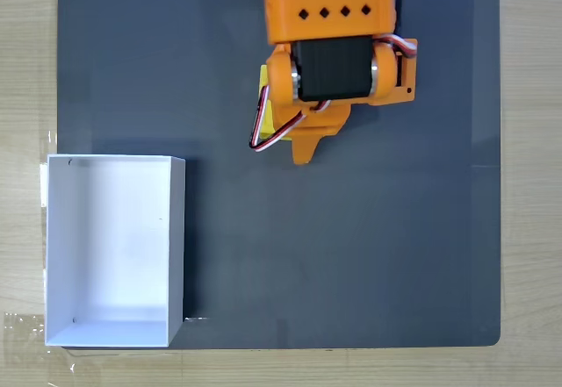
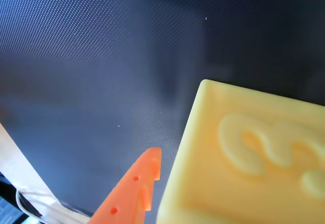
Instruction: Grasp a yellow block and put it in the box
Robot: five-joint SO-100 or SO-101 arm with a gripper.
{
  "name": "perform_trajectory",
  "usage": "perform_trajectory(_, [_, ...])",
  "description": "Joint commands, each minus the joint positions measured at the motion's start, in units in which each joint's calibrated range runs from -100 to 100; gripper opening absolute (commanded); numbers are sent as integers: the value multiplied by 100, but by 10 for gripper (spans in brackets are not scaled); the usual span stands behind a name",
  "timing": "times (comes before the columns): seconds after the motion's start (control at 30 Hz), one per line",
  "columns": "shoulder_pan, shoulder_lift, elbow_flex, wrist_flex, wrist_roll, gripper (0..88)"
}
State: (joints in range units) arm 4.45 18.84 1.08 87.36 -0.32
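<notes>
Dark mat on pale desk, yellow block (image 2: 244,163) mostly hidden under orange tool (image 1: 303,146), well apart from white box (image 1: 176,247); grip state unclear, perhaps open beside block; best squared on opposite faces before lifting.

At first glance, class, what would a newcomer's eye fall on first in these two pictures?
In the fixed view, the bright orange arm reaches down from the top edge over the dark mat, almost covering the yellow block. The white box stands open at the lower left. In the wrist view the block looms large beside an orange fingertip.
</notes>
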Motion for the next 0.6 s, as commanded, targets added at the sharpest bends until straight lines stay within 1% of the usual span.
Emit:
perform_trajectory(0.0, [-8, -28, -194, -10, -5, 429])
perform_trajectory(0.13, [-8, -28, -185, 16, -5, 416])
perform_trajectory(0.3, [-8, -53, -194, -2, -5, 286])
perform_trajectory(0.37, [-8, -79, -212, -2, -5, 254])
perform_trajectory(0.57, [-8, -341, -466, -2, -5, 245])
